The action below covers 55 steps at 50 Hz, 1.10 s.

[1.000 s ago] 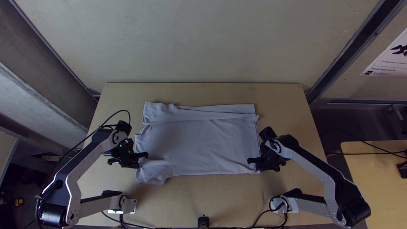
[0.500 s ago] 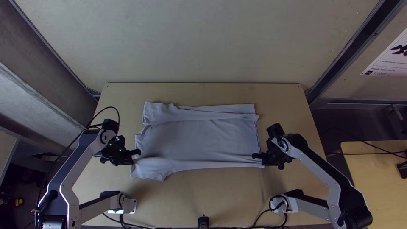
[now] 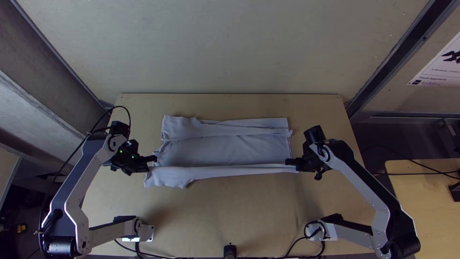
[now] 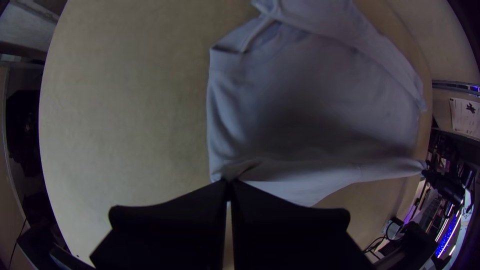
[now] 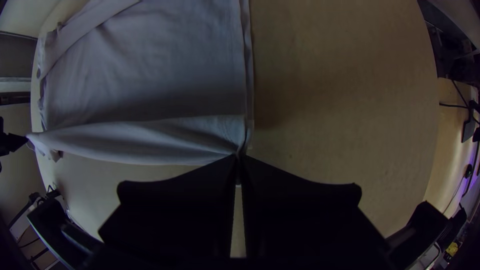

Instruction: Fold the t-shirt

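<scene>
The pale t-shirt (image 3: pixel 220 148) lies on the table with its far side folded over in a strip. Its near edge is lifted, stretched between both grippers and held up in the air. My left gripper (image 3: pixel 152 159) is at that edge's left end, my right gripper (image 3: pixel 290 163) at its right end. In the left wrist view, my left gripper (image 4: pixel 228 183) is shut on the corner of the t-shirt (image 4: pixel 320 90). In the right wrist view, my right gripper (image 5: pixel 238 157) is shut on the other corner of the t-shirt (image 5: pixel 165 65).
The light wooden table (image 3: pixel 230 218) shows bare wood in front of the cloth and on both sides of it. A small black post (image 3: pixel 230 250) stands at the near edge, with cables beside it. Another wooden table (image 3: pixel 424 206) stands at the far right.
Both grippers have moved up the picture, away from the table's near edge, carrying the t-shirt's near edge with them. The left gripper also shifted slightly left and the right one slightly right.
</scene>
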Tool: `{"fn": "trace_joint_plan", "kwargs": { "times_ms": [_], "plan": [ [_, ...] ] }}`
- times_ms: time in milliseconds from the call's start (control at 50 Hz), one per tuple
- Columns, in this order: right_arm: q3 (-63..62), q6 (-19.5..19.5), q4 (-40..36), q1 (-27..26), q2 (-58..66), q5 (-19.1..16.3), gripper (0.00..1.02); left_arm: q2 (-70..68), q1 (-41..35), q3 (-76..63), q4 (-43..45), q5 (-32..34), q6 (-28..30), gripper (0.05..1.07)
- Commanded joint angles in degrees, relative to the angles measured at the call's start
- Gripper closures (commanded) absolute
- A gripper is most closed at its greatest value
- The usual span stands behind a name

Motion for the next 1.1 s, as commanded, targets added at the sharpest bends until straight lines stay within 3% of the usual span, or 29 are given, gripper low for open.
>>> {"fn": "trace_joint_plan", "kwargs": {
  "times_ms": [0,1080],
  "plan": [
    [2.41,0.16,-0.88,-0.25,2.32,1.11,1.0,2.92,0.78,4.07,-0.96,-0.14,0.72,1.04],
    [27.98,-1.6,1.75,-3.77,27.45,4.27,1.0,30.17,-0.62,35.36,-0.96,-0.85,0.55,1.04]
  ]
}}
